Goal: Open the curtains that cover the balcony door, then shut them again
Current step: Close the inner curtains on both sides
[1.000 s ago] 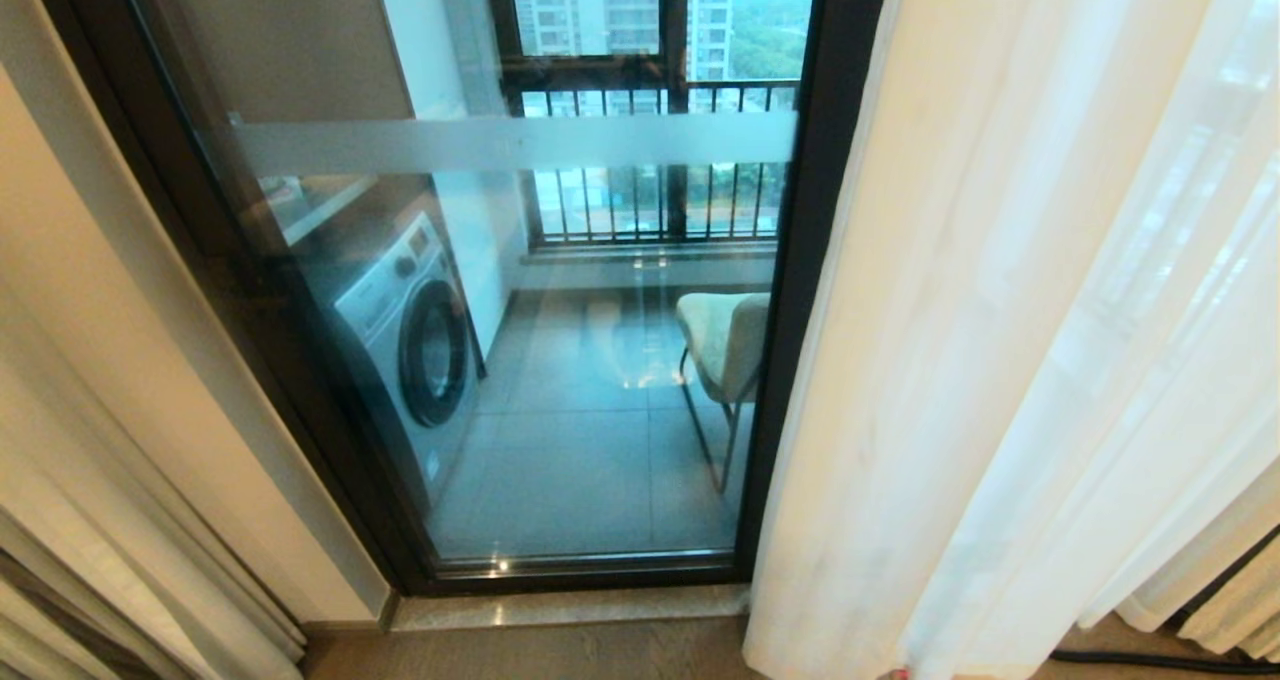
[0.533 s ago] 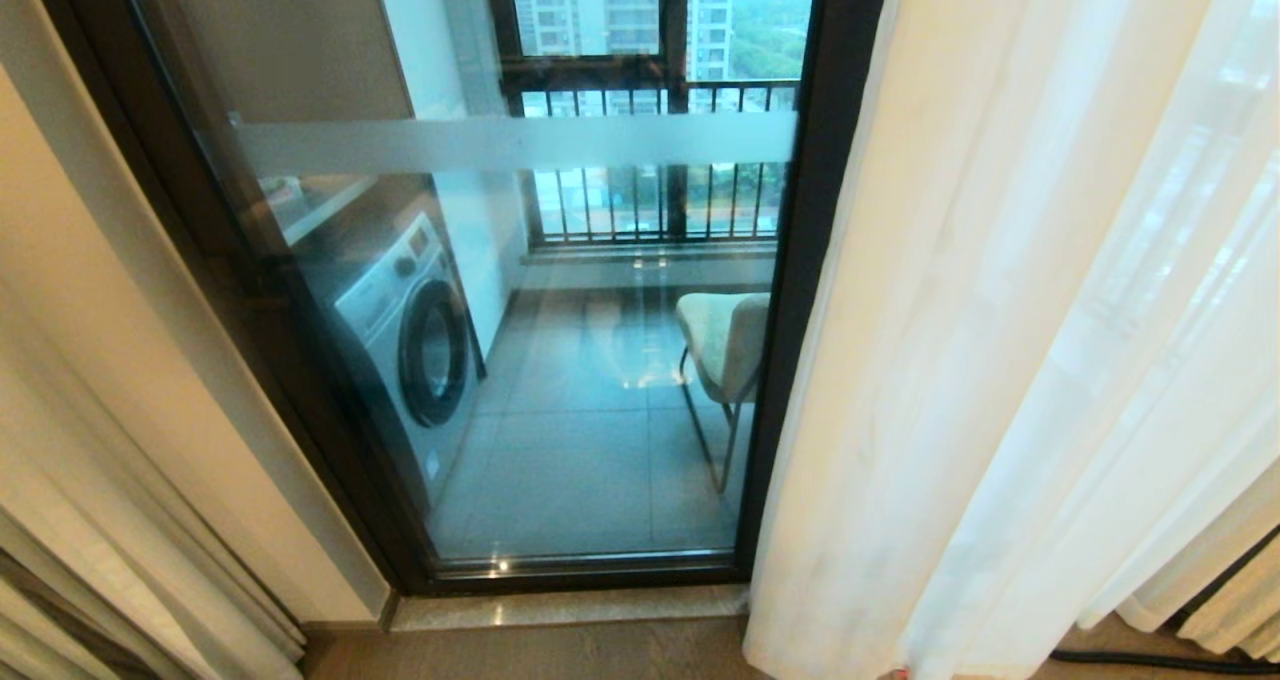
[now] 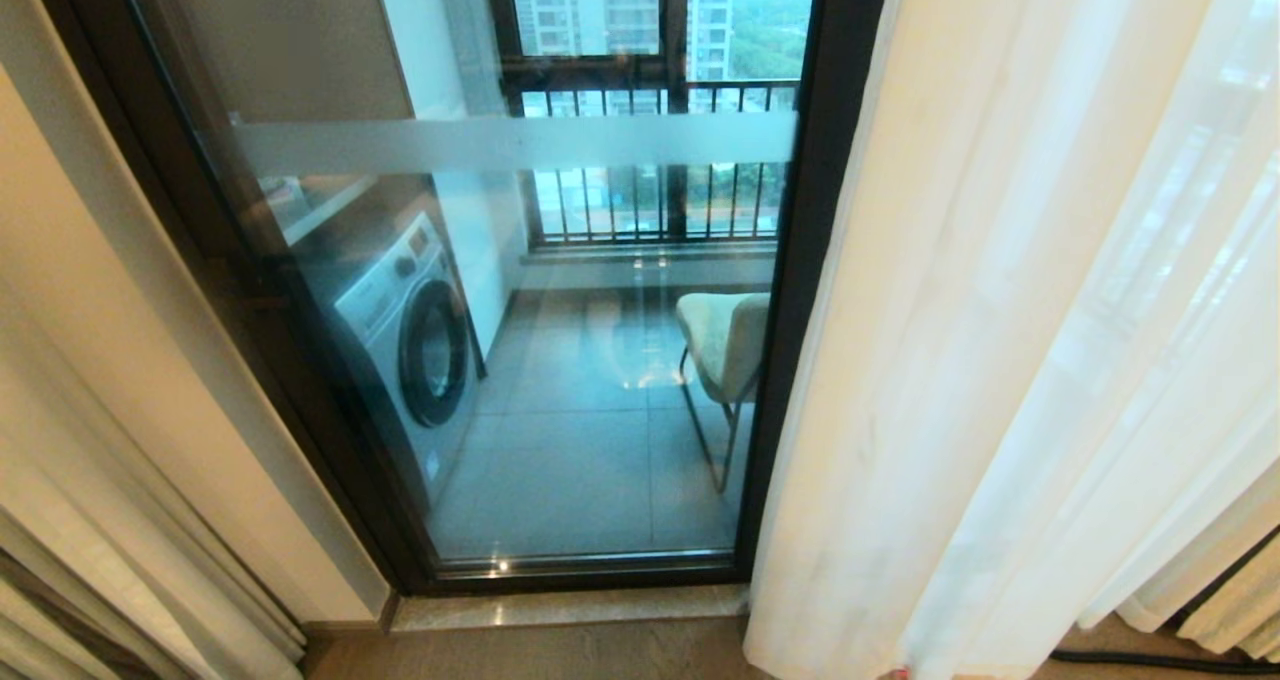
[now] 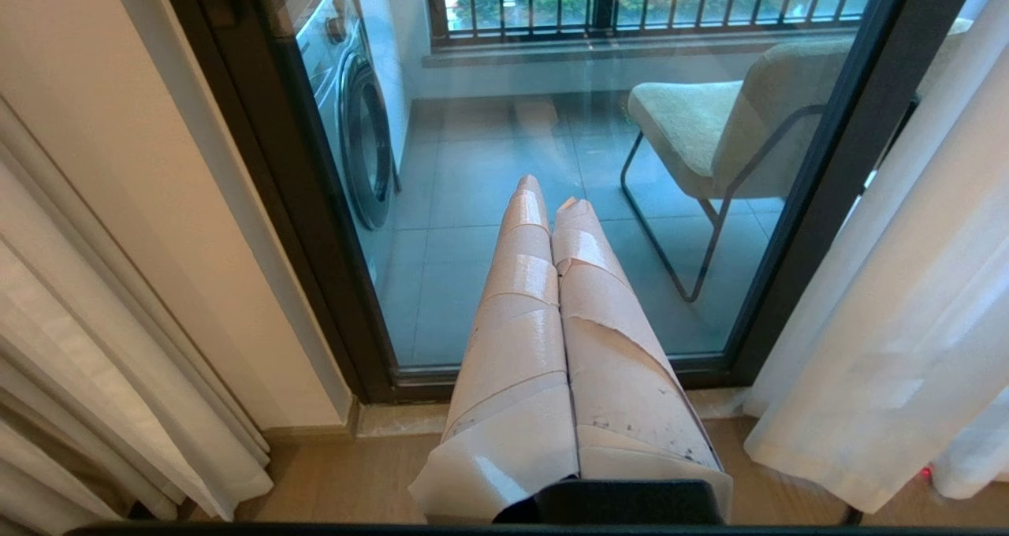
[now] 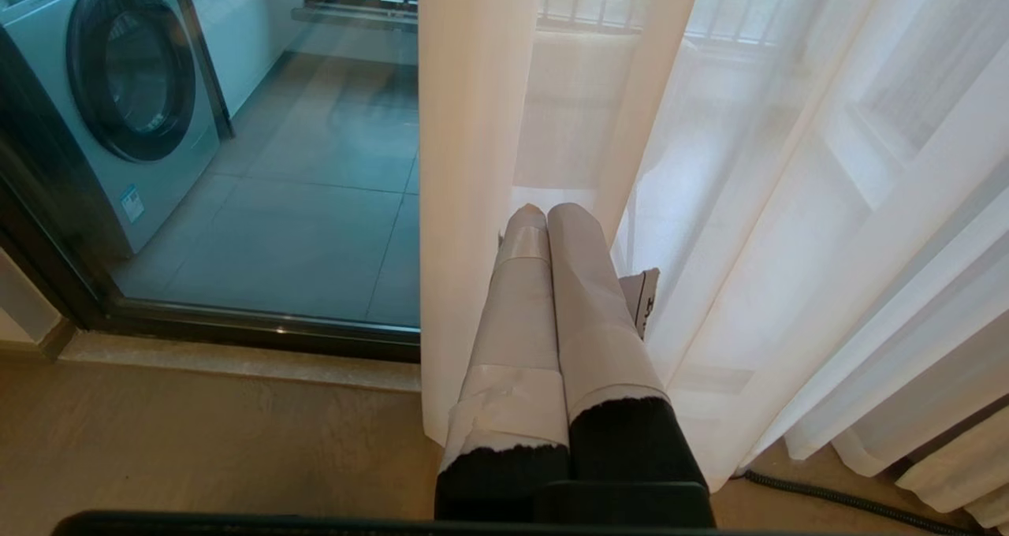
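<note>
The balcony door [image 3: 560,380] stands uncovered in the head view, clear glass in a dark frame with a frosted band [image 3: 520,143]. The curtains are drawn apart: sheer white panels [image 3: 1000,360] hang on the right, cream drapes [image 3: 90,520] on the left. Neither gripper shows in the head view. In the left wrist view my left gripper [image 4: 549,199] is shut and empty, held low and pointing at the glass [image 4: 489,244]. In the right wrist view my right gripper [image 5: 544,209] is shut, its taped fingertips right against the sheer panel's hanging edge [image 5: 465,165], with no cloth seen between them.
Behind the glass stand a washing machine [image 3: 415,335] on the left, a beige chair [image 3: 725,345] and a black railing [image 3: 650,200]. A stone sill [image 3: 570,608] runs under the door. A black cable [image 3: 1150,660] lies on the floor below the sheer panels.
</note>
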Motion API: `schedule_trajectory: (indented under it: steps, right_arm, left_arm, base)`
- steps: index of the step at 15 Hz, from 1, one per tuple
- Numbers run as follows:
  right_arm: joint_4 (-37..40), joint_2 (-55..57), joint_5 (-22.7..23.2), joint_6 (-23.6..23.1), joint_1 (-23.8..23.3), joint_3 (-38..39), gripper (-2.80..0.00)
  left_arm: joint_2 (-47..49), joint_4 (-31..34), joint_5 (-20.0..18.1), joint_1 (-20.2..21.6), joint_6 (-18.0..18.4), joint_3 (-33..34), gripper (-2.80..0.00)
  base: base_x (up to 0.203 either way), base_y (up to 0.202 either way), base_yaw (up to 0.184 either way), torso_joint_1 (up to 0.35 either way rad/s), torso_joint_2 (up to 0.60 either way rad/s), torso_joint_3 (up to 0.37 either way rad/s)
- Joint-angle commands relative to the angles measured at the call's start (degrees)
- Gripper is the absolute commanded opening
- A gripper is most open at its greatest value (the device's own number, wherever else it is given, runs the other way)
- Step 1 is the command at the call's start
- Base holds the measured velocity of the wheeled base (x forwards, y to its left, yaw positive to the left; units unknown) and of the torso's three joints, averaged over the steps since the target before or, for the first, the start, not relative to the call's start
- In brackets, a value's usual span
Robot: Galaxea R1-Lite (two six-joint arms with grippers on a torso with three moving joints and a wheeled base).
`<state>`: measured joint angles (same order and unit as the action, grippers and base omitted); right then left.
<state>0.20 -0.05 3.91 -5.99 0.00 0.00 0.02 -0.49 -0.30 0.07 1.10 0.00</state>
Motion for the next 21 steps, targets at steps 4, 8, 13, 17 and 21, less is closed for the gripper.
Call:
schedule_trajectory:
  steps: [4, 8, 13, 17, 21]
  right_arm:
    - [0.0, 0.0, 0.0, -0.1, 0.0, 0.0, -2.8]
    - [0.0, 0.0, 0.0, -0.1, 0.0, 0.0, -2.8]
    - [0.0, 0.0, 0.0, -0.1, 0.0, 0.0, -2.8]
    - [0.0, 0.0, 0.0, -0.1, 0.0, 0.0, -2.8]
    - [0.0, 0.0, 0.0, -0.1, 0.0, 0.0, -2.8]
  left_arm:
    - [0.0, 0.0, 0.0, 0.0, 0.0, 0.0, -2.8]
    - [0.0, 0.0, 0.0, 0.0, 0.0, 0.0, -2.8]
    - [0.0, 0.0, 0.0, 0.0, 0.0, 0.0, -2.8]
    - [0.0, 0.0, 0.1, 0.0, -0.7, 0.0, -2.8]
    - [0.0, 0.0, 0.3, 0.0, -1.2, 0.0, -2.8]
  base:
    - [0.0, 0.0, 0.0, 0.0, 0.0, 0.0]
    - [0.0, 0.0, 0.0, 0.0, 0.0, 0.0]
    - [0.0, 0.0, 0.0, 0.0, 0.0, 0.0]
    - [0.0, 0.0, 0.0, 0.0, 0.0, 0.0]
    - [0.002, 0.075, -0.003, 0.002, 0.0, 0.002]
